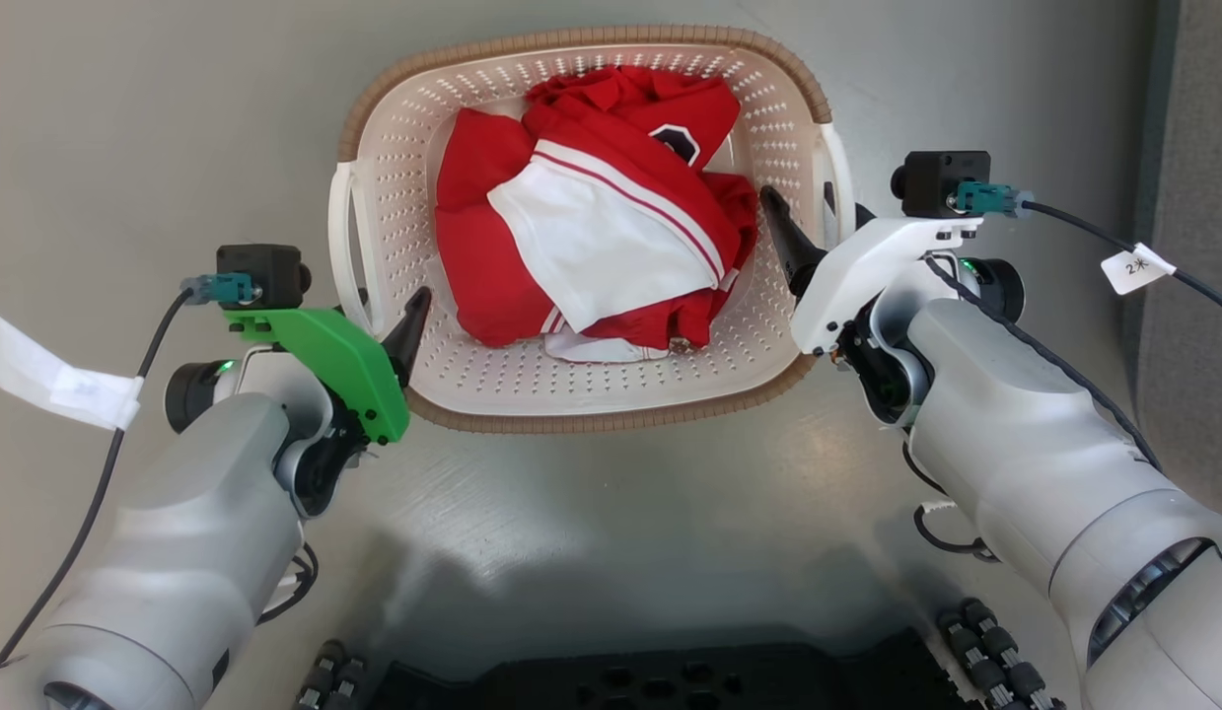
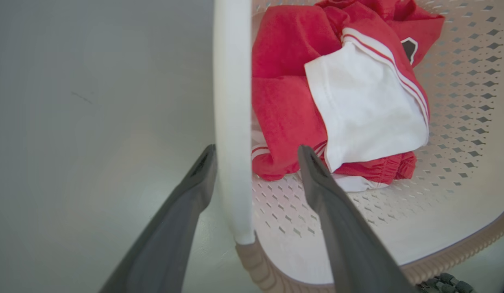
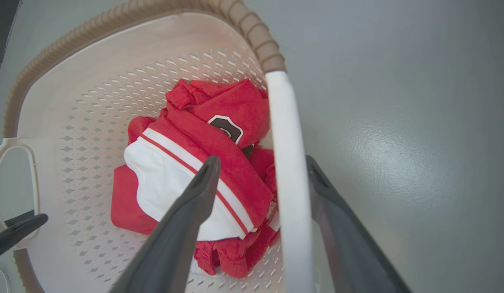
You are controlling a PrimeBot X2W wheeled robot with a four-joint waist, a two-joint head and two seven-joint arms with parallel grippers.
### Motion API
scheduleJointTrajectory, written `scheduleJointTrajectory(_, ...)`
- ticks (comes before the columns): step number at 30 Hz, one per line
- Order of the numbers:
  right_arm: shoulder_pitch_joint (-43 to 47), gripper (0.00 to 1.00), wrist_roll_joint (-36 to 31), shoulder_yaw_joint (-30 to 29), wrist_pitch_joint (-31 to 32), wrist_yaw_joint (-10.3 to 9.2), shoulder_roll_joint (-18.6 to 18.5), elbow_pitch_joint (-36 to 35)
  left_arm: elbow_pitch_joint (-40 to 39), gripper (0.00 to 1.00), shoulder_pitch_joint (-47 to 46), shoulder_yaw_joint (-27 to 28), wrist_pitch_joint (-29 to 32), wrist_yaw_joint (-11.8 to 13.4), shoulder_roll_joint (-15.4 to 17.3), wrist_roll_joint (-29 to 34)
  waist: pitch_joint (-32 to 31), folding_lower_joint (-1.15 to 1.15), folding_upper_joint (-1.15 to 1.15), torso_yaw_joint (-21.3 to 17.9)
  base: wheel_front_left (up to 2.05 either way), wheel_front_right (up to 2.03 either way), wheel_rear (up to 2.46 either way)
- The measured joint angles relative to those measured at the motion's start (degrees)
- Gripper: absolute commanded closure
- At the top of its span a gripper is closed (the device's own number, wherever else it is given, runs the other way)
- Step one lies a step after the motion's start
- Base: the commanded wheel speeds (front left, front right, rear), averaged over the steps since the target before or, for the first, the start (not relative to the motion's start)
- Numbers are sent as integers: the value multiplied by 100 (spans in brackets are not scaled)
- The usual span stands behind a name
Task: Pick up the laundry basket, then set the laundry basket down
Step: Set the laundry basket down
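Basket [image 1: 581,419] sits on grey floor [image 1: 127,118], apparently not yet lifted, between both arms. Red and white clothes [image 1: 591,227] lie bunched inside basket near its middle, so the load looks roughly centred. Left gripper [image 2: 256,149] is at basket's left side, fingers apart and straddling left handle [image 2: 231,101]. One finger is outside basket, just touching the bar, and the other is inside basket with a gap to the bar. Right gripper [image 3: 262,159] mirrors this at basket's right side, fingers apart around right handle [image 3: 288,162]. Its outer finger is close against the bar, and its inner finger is over the clothes, clear of the bar. Neither pair clamps yet. Judgement: this is pre-grasp, with both handles bracketed so a two-sided pinch can lift basket level. Next move calls for closing both pairs together, then raising evenly. Risks: smooth bars may slip, an uneven lift could tip basket, and the inner right finger could snag clothes.
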Motion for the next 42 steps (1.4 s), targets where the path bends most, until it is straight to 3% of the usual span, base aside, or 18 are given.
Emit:
scheduleJointTrajectory(16, 275, 0, 243, -14, 0, -48, 24, 162, 169, 0, 47, -100, -252, 0, 116, -18, -642, 0, 0, -112, 0, 0, 0)
scheduleJointTrajectory(31, 448, 0, 187, 104, 0, 67, 32, 177, 162, 0, 584, -147, -505, 0, 141, -241, -1750, 0, 0, -280, 0, 0, 0)
scheduleJointTrajectory(42, 500, 0, -208, -238, 0, 120, 27, -104, -160, 0, 789, -43, -742, 0, 261, -259, -2646, 0, 0, -385, 0, 0, 0)
